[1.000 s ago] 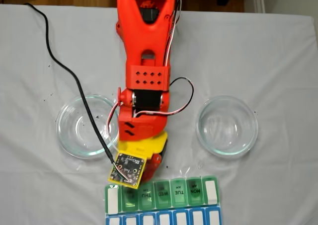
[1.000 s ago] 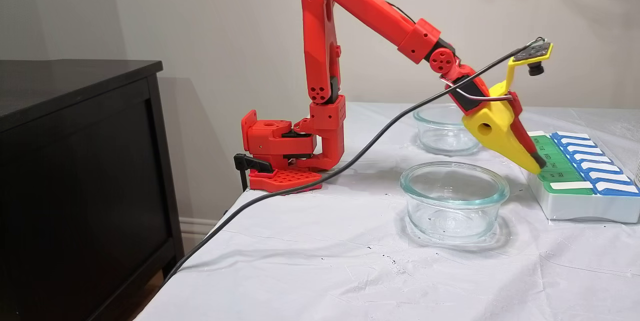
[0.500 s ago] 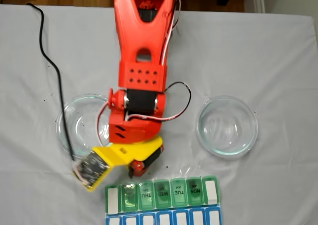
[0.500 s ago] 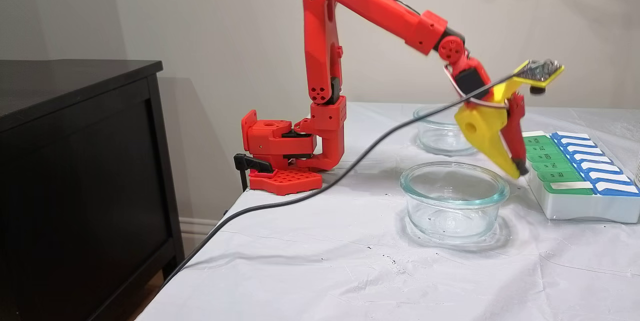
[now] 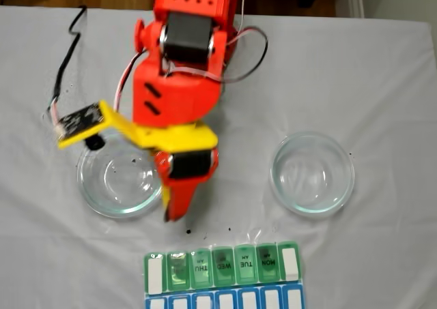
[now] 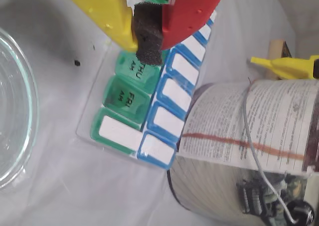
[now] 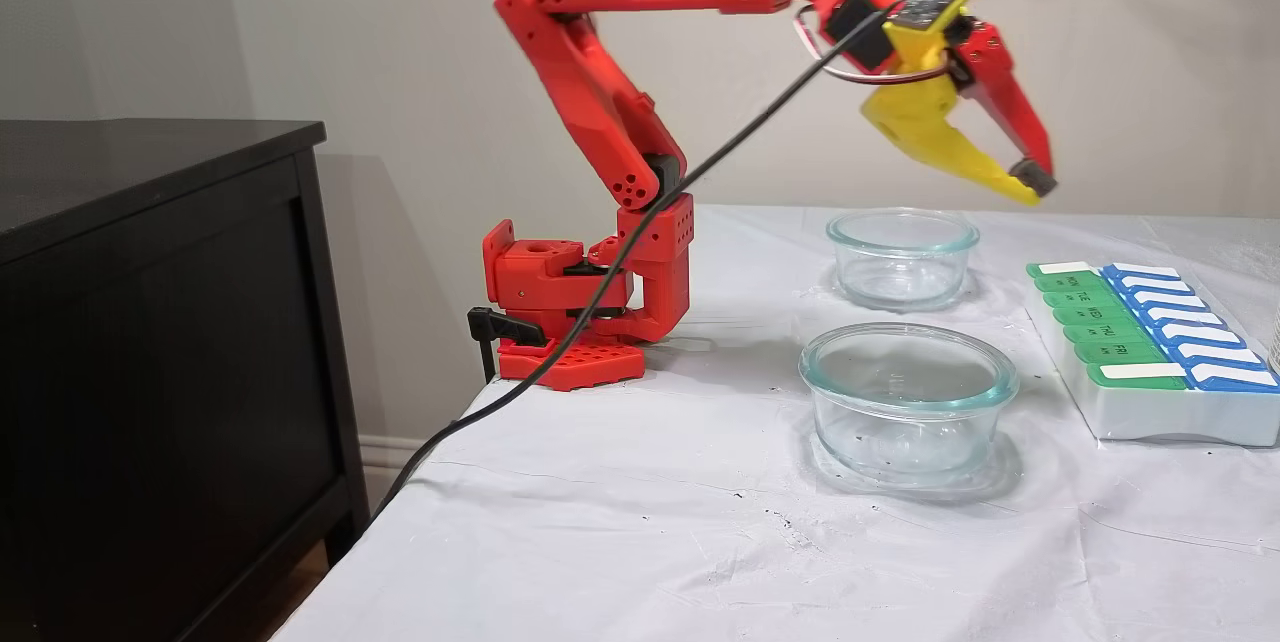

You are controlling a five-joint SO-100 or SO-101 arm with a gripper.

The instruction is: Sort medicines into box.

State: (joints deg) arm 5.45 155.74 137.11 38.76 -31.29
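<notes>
High above the white table (image 7: 640, 542), the gripper (image 7: 1030, 184) hangs with its jaws pressed together on nothing. The box (image 7: 1150, 362) lies near the table's edge — light, rigid plastic; its thin lids likely flip best when nudged at their free edge.

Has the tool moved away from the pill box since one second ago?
Yes. The tool has risen high above the table, up and away from the pill box, and hangs beside the near glass dish.
</notes>
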